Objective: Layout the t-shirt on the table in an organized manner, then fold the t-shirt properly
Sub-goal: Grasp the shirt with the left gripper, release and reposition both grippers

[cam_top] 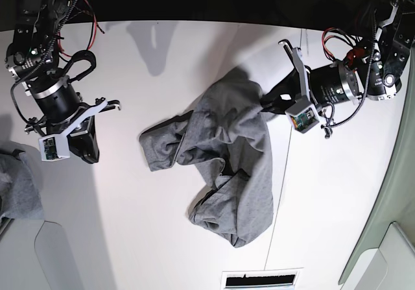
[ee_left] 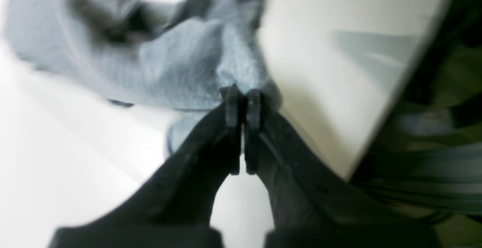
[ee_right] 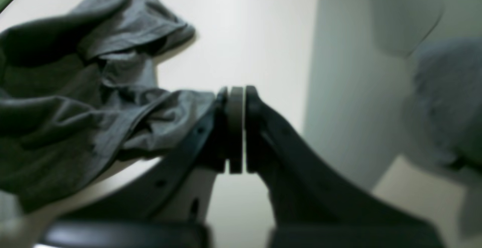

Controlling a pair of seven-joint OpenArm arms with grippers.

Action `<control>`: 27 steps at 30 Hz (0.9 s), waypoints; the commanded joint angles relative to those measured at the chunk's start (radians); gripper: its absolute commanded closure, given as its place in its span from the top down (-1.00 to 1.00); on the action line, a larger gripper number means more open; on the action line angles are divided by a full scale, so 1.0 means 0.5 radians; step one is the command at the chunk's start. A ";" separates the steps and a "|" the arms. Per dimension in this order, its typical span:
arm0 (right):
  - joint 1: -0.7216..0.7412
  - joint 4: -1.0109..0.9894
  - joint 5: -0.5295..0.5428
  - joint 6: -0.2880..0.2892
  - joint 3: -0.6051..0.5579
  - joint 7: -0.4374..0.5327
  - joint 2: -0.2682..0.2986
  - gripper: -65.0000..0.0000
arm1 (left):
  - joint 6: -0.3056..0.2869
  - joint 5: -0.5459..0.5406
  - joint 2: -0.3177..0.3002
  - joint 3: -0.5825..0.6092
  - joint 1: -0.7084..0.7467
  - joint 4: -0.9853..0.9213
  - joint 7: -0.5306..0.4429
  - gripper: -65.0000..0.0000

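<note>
Mid-frame in base view, the t-shirt (cam_top: 227,160) lies crumpled on the table (cam_top: 162,238). Left fingers (ee_left: 243,101) are clamped on its edge; right fingers (cam_top: 84,152), frame left, are together and empty. Suggest pulling outward, low and slow, to spread it.

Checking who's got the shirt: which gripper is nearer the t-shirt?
Left. The left gripper pinches the edge of the t-shirt; the right gripper hangs off to the side over the table, apart from it.
</note>
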 commanded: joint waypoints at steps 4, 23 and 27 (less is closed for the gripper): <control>0.052 -0.199 0.062 -0.174 0.040 0.175 0.013 -0.43 | -0.001 -0.004 -0.024 -0.018 0.033 0.026 0.004 -1.00; 0.598 -1.377 0.236 -0.074 -0.364 0.285 -0.266 -0.46 | 0.105 -0.024 -0.024 -0.089 0.119 0.026 0.091 -0.18; 0.581 -1.373 0.147 -0.018 -0.356 0.284 -0.269 -1.00 | 0.137 -0.018 -0.023 -0.157 0.053 0.026 0.058 -0.18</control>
